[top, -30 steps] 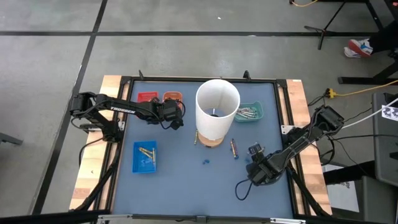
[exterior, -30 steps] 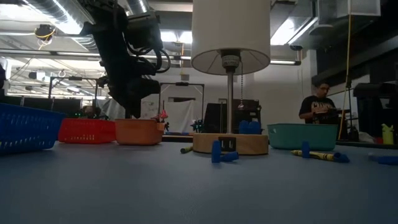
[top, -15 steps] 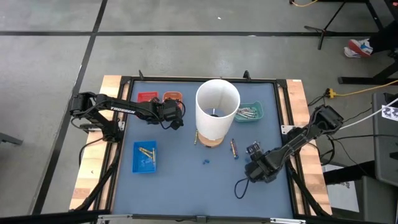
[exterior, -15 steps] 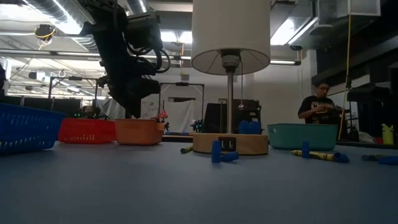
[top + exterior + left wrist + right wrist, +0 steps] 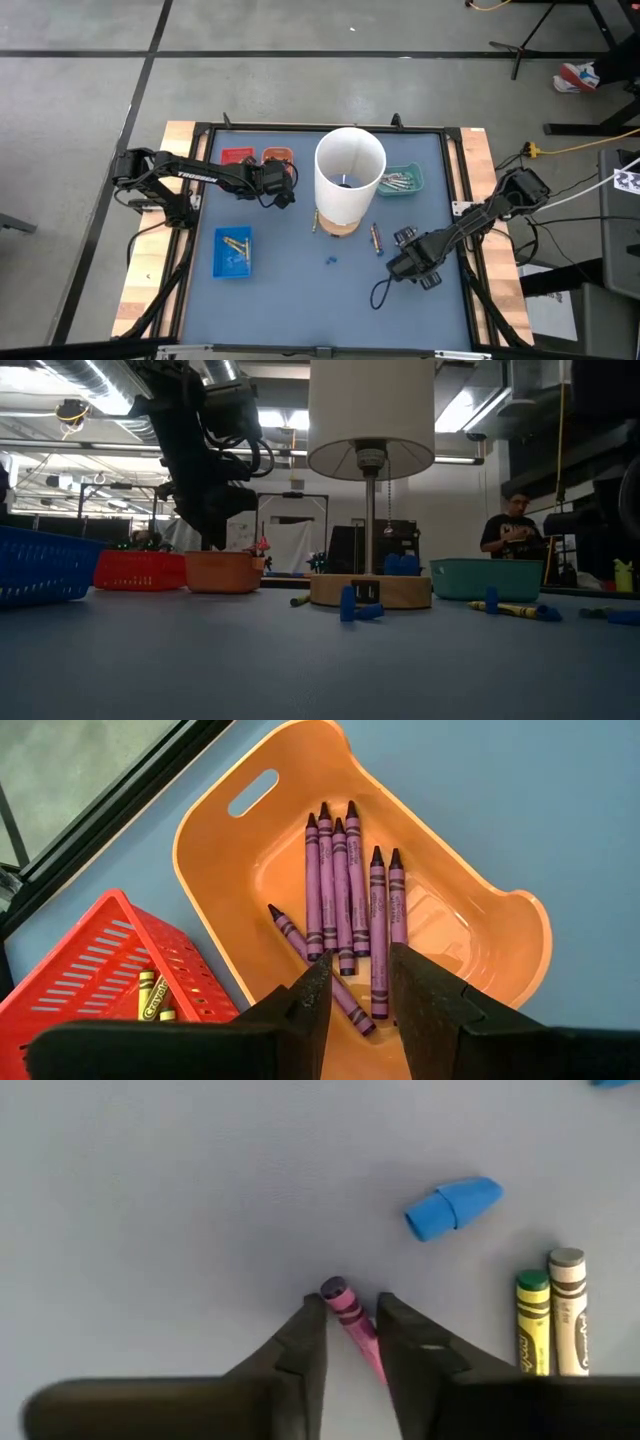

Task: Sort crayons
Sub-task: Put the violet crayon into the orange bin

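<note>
My right gripper [image 5: 350, 1342] points down over the blue table's right half [image 5: 405, 262], closing on a purple crayon [image 5: 348, 1312]. On the table beside it lie a yellow crayon [image 5: 530, 1325] and a grey one [image 5: 568, 1315], also seen together in the high view [image 5: 376, 237]. My left gripper [image 5: 358, 985] hangs open and still over the orange tray [image 5: 480, 925] at the far left [image 5: 277, 155], where several purple crayons [image 5: 345, 890] lie flat. Yellow crayons [image 5: 152, 1000] lie in the red tray [image 5: 90, 970]. My right gripper has the purple crayon between its two fingers [image 5: 310, 1335], which come from above, pointing down. The crayon's flat end [image 5: 334, 1290] sticks out past the fingertips and slants between them. Its other end is hidden behind the fingers.
A tall white lamp [image 5: 350, 175] stands on a wooden base mid-table. A teal tray [image 5: 400, 180] holds crayons at the far right, a blue tray [image 5: 233, 250] at the near left. Small blue caps [image 5: 452, 1208] lie loose. A person [image 5: 510, 535] stands beyond the table.
My right gripper has barely moved, still near the loose crayons beside the lamp base.
</note>
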Available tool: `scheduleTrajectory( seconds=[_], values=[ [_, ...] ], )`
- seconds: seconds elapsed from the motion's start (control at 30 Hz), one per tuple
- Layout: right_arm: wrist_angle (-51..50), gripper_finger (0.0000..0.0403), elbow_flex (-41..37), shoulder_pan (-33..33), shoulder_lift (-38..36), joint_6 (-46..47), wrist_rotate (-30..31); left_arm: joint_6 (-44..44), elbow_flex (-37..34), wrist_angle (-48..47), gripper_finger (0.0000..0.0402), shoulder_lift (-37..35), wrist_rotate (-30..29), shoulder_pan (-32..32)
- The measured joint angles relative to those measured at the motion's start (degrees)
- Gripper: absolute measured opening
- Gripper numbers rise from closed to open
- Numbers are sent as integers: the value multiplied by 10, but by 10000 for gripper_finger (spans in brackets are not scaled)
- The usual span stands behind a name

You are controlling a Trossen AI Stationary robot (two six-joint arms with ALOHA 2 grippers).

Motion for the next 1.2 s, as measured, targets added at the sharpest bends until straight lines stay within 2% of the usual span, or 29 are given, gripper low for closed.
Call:
scheduleTrajectory(
  seconds=[0.2, 0.33, 0.77, 0.93, 1.2],
  values=[
    [7, 44, -1, 1, 0, 0, 8, 0, 0, 1, 86, 0, 7, -1],
    [9, 30, 1, 1, 0, 1, 9, 2, 0, 12, 86, 0, 44, -3],
    [33, 24, 84, 0, 2, 2, 15, 19, 0, 41, 86, 0, 151, -71],
    [30, 25, 116, 1, 2, -14, 35, 19, 0, 45, 86, 0, 152, -102],
    [53, 24, 148, 1, 1, -16, 61, 19, 0, 49, 86, 0, 101, -116]
  ],
)
